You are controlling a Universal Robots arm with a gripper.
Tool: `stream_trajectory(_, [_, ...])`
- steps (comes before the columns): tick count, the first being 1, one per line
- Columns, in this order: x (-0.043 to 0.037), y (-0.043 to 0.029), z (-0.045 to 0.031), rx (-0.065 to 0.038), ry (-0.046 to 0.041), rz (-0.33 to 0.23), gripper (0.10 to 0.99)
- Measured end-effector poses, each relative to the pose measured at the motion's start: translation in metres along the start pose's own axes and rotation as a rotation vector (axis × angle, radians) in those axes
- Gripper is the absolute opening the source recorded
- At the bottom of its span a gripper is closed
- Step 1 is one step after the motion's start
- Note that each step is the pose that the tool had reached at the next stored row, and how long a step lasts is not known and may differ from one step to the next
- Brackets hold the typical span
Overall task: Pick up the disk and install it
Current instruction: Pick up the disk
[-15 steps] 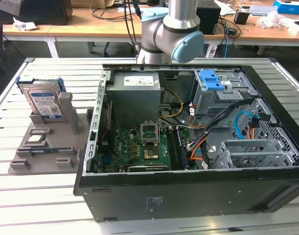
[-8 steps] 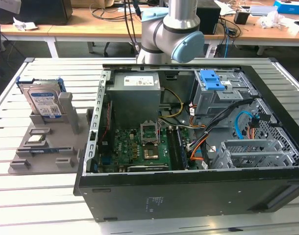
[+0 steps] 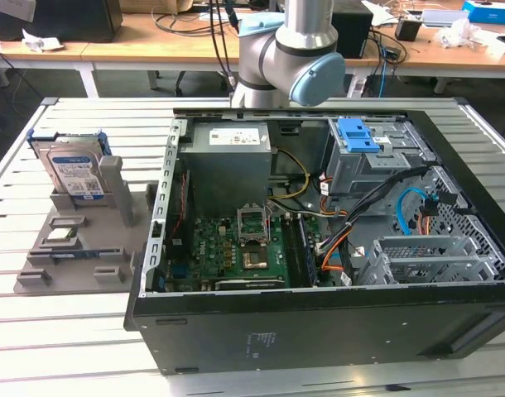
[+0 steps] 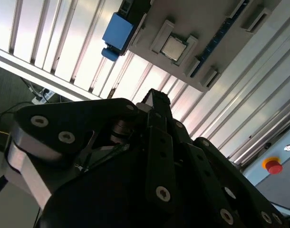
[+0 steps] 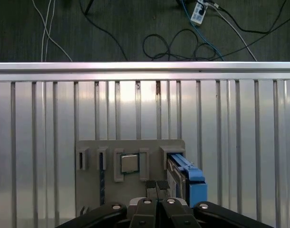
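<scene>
Closed end effector (image 5: 157,186) above upright blue-white-labelled disk (image 3: 74,175).

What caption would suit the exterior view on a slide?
Robot arm behind an open computer case; the disk stands in a grey holder at the exterior view's left.

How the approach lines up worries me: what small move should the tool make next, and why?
Probably shift sideways until centred over the silver hard drive with the blue carrier frame: in the first wrist view the shut tool lines up with the grey plastic holder beside it.
</scene>
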State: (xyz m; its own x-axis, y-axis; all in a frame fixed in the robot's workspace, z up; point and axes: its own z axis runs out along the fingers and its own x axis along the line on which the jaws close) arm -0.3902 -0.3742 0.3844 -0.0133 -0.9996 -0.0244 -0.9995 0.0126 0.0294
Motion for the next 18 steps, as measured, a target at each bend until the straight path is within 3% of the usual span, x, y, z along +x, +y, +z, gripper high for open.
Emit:
stream_trajectory(1, [0.0, 0.0, 0.0, 0.0, 0.0, 0.0, 0.114])
stream_trajectory(2, [0.0, 0.0, 0.0, 0.0, 0.0, 0.0, 0.169])
stream_trajectory(3, [0.0, 0.0, 0.0, 0.0, 0.0, 0.0, 0.294])
stream_trajectory(6, [0.0, 0.0, 0.0, 0.0, 0.0, 0.0, 0.478])
stream_trajectory(9, [0.0, 0.0, 0.0, 0.0, 0.0, -0.001, 0.533])
stream_trajectory(10, [0.0, 0.0, 0.0, 0.0, 0.0, -0.001, 0.6])
stream_trajectory(13, [-0.0006, -0.0001, 0.0, 0.0, -0.0001, -0.001, 0.6])
stream_trajectory(18, [-0.01, -0.0022, 0.0003, 0.0, 0.0, -0.001, 0.6])
